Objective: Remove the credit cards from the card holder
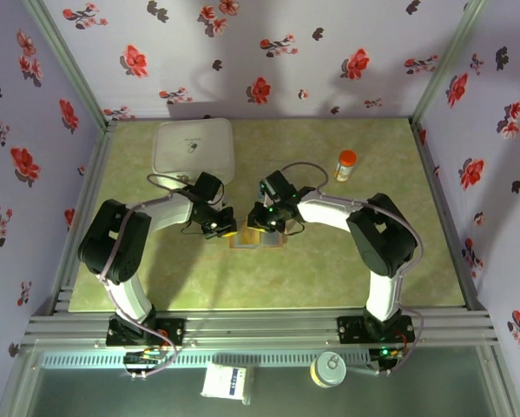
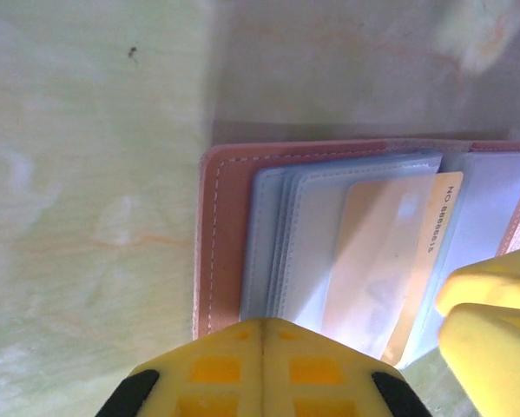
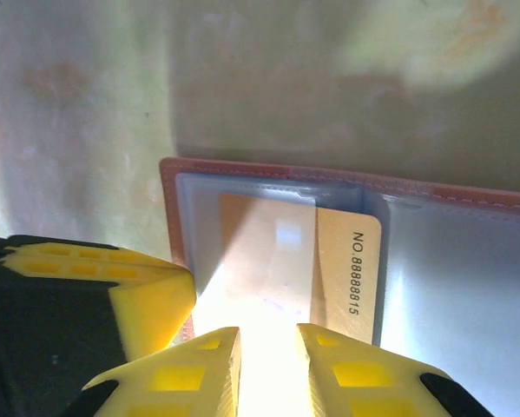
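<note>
A small booth papered with flowers, closed around a marbled green table.

The back wall, the left wall and the right wall are pale lilac, printed with red blossoms and smaller dark ones. A slim metal post runs down each back corner. The table top is yellow-green with a faint cloudy pattern. Up close, in the left wrist view, it shows thin orange veins and one small dark speck. Soft grey shadows lie on the back wall and along the far edge of the table. Ridged aluminium rails line the near edge, with a dull grey ledge below them. The light is even and comes from overhead.
</note>
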